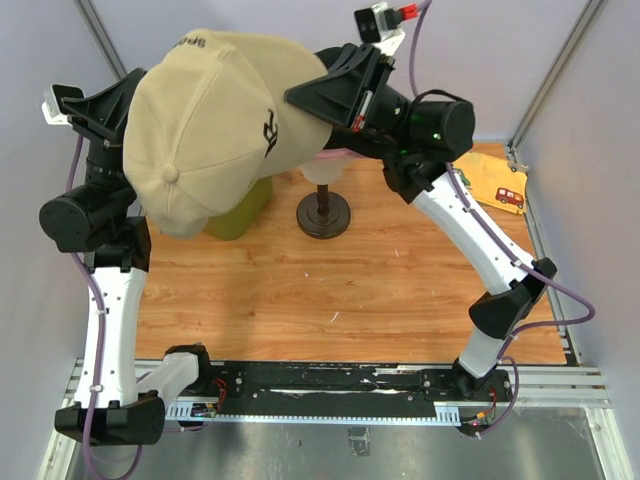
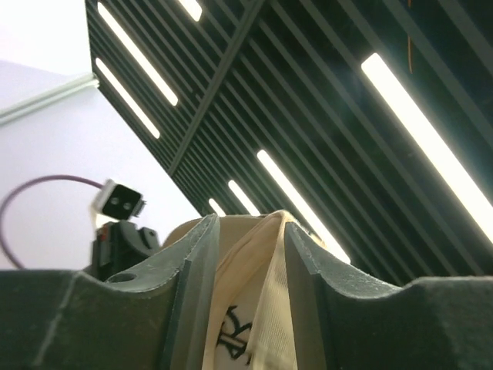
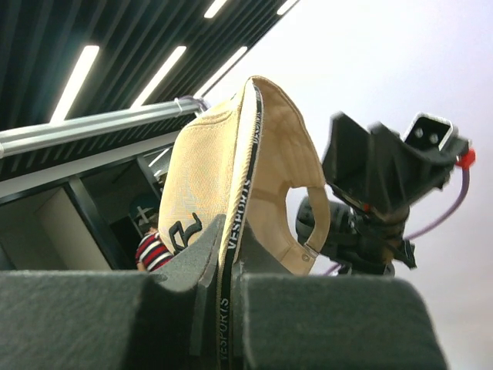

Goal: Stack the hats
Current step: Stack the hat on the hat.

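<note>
A beige hat (image 1: 210, 120) hangs high over the back of the table, close under the top camera, crown button toward the camera. My right gripper (image 1: 310, 95) is shut on its rim, and the black sweatband tape runs between the fingers (image 3: 202, 254). In the left wrist view my left gripper (image 2: 248, 223) has its jaws parted, with a loose fold of the beige hat (image 2: 258, 270) lying between them. In the top view the hat hides the left fingers. A sliver of pink hat (image 1: 338, 153) shows beneath the right wrist.
An olive-green bin (image 1: 243, 208) stands at the back left, partly under the hat. A cream mannequin head on its dark round stand (image 1: 323, 214) is at the back centre. A yellow packet with a red car (image 1: 497, 182) lies at the back right.
</note>
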Robot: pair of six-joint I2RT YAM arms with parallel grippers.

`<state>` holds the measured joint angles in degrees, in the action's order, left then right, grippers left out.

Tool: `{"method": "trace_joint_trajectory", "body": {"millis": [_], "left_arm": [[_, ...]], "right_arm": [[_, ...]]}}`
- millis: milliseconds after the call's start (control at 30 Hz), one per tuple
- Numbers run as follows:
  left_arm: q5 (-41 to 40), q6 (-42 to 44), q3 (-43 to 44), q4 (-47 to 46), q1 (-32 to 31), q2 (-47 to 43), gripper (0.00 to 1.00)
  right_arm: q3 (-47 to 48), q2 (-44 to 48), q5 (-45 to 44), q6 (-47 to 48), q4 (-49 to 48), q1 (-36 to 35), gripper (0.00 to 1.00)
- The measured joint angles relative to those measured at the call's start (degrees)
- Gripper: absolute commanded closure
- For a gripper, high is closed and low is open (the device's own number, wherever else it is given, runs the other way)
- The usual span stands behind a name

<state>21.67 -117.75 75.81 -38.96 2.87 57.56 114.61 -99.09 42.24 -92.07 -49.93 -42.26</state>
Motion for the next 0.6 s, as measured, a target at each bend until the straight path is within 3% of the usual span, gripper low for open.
{"method": "trace_joint_trajectory", "body": {"millis": [367, 600], "left_arm": [[-7.19, 2.54, -4.92, -3.69, 0.00, 7.15, 0.53], [-7.39, 5.42, -4.83, -7.17, 0.00, 14.43, 0.53]], "right_arm": [[23.26, -7.80, -0.17, -7.17, 10.23, 15.06, 0.99], [15.74, -12.04, -0.66, -17.16, 9.64, 21.53, 0.99]]}}
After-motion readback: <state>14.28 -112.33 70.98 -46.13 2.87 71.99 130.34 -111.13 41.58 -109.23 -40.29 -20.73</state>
